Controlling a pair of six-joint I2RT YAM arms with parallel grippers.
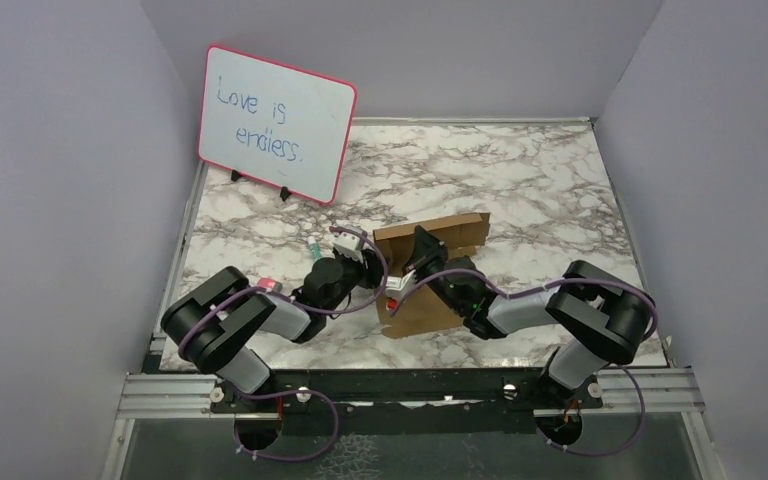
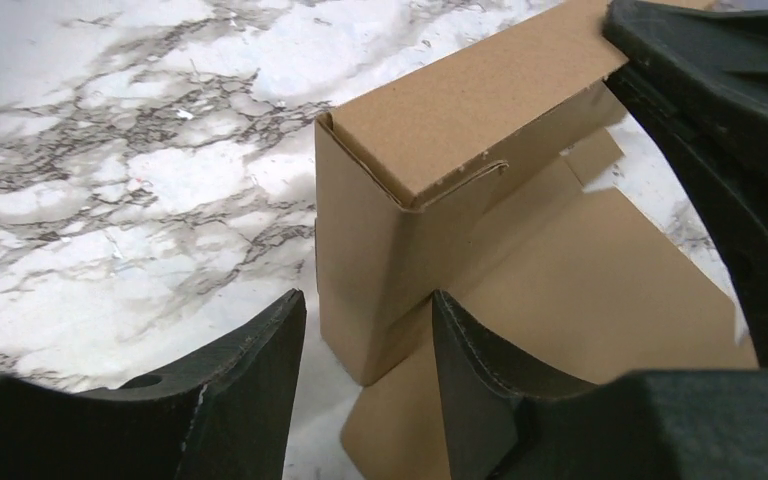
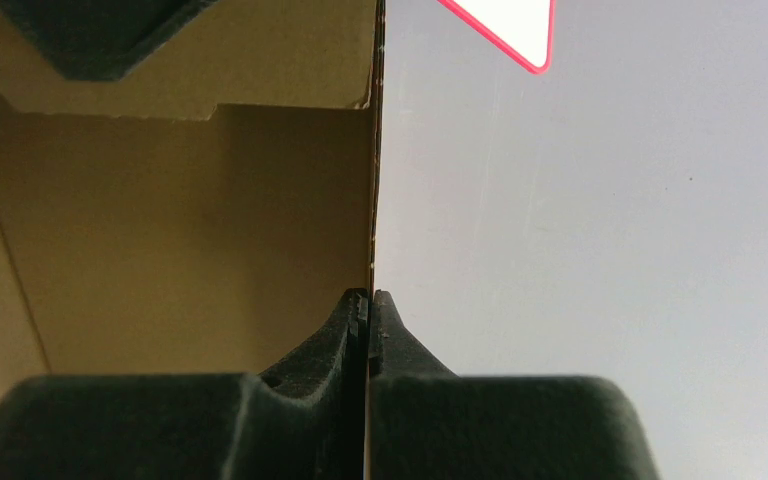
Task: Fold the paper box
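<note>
A pink-framed white whiteboard [image 1: 276, 124] is standing at the back left of the marble-patterned tabletop [image 1: 520, 190]. The left claw [image 2: 367, 310] is hovering with its fingers spread apart, straddling an upright corner of the plain brown cardboard paper box [image 2: 460, 110]. The box is lying partly folded near the middle of the tabletop, between the two arms. The right claw [image 3: 369, 300] is clamping tightly on the thin edge of one raised wall of the box.
</note>
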